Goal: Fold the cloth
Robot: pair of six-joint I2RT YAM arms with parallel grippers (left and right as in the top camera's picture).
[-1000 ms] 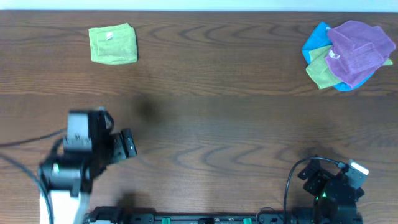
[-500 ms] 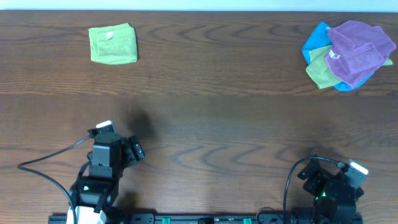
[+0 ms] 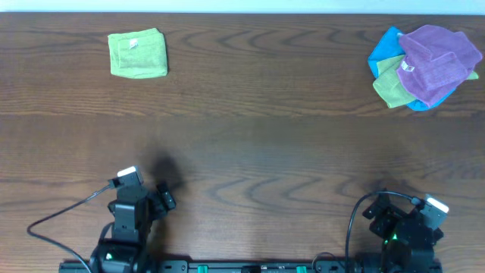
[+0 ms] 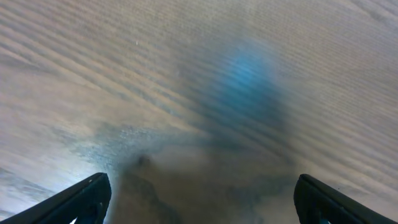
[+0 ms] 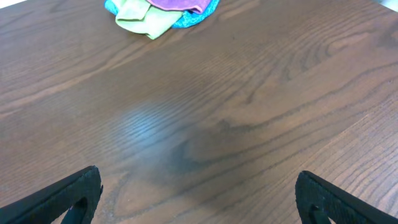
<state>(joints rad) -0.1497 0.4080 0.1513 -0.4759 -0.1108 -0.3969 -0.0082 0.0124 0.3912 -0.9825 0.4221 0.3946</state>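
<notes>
The cloth (image 3: 137, 53) is a lime-green towel lying folded into a small square at the far left of the table, a white tag showing on top. My left gripper (image 3: 163, 197) sits low near the front edge, well short of the cloth, and its left wrist view (image 4: 202, 194) shows its jaws open over blurred bare wood. At the front right my right gripper (image 3: 377, 215) is also open (image 5: 198, 186), with only tabletop between its fingers. Neither wrist view shows the folded cloth.
At the far right lies a heap of cloths (image 3: 424, 68): a purple one (image 3: 437, 61) on top of a bright blue one (image 3: 387, 47) and another green one (image 3: 390, 87). The right wrist view catches this heap (image 5: 163, 14) at its top edge. The dark wood table (image 3: 265, 144) carries nothing else.
My left arm has drawn back and down toward the front edge, its gripper still open. The right arm and all the cloths have not moved.
</notes>
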